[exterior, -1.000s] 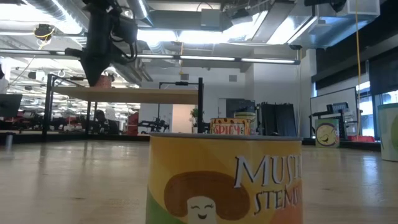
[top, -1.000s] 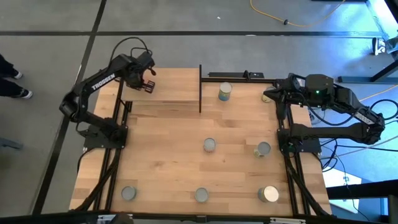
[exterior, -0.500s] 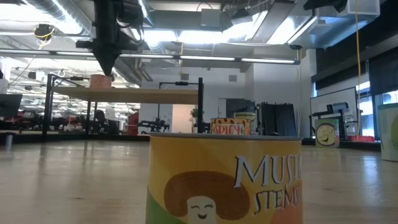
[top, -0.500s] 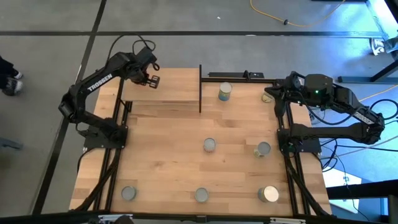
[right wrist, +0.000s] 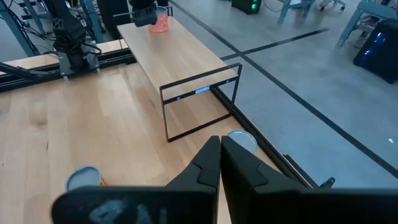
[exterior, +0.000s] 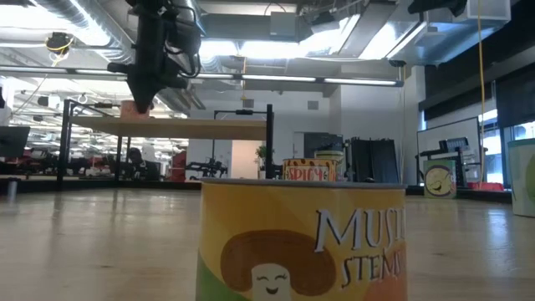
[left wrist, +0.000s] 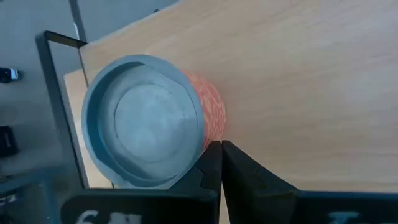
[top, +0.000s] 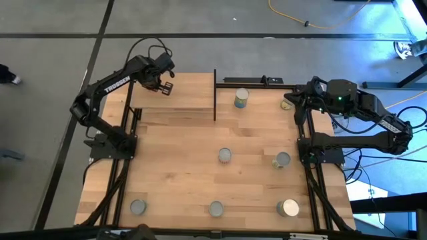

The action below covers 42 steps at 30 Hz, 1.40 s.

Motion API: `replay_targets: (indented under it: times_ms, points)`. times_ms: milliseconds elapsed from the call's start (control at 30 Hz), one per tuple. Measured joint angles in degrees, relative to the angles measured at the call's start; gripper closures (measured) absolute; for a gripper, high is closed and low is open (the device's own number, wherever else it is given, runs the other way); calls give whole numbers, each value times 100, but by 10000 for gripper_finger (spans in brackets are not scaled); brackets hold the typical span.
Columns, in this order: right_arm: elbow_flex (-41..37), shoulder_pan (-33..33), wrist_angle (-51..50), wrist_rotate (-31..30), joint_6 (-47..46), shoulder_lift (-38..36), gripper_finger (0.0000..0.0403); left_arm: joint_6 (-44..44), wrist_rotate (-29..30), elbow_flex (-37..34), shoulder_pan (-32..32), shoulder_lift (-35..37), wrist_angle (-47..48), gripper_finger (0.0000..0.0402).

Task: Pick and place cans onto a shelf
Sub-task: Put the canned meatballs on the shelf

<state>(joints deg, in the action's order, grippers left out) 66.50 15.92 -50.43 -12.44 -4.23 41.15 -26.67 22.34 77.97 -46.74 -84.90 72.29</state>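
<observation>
Pink can [left wrist: 149, 121] – left wrist only, shelf [left wrist: 298, 81]

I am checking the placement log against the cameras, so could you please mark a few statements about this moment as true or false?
1. A pink can stands upright on the shelf. True.
2. The left tool is clamped around that pink can. False: its fingers are pressed together beside the can and hold nothing.
3. The yellow mushroom can closest to the low camera stands upright on the table. True.
4. The right tool holds a can above the shelf. False: it is shut on nothing and sits at the table's right side, away from the shelf.
</observation>
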Motion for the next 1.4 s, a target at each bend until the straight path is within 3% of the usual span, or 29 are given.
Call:
replay_targets:
  times_ms: [233, 567, 733, 867, 1133, 1400]
  points:
    - [0, 0, 0, -1, -11, 0, 386, -96, 395, 0, -89, 13, 9, 401]
    - [0, 1, 0, -3, 1, 0, 386, 248, 454, 0, -443, 13, -173, 402]
    - [0, 0, -2, -3, 0, 0, 386, 435, 198, 28, -450, 13, -248, 402]
    - [0, 2, -1, -3, -2, -2, 386, 438, -80, 341, -269, 15, 107, 402]
    - [0, 2, -2, -3, -11, -2, 386, 229, 110, 704, -223, 20, 1782, 402]
    - [0, 2, -1, -3, -4, -2, 386, 461, 89, 684, -435, 14, 1547, 402]
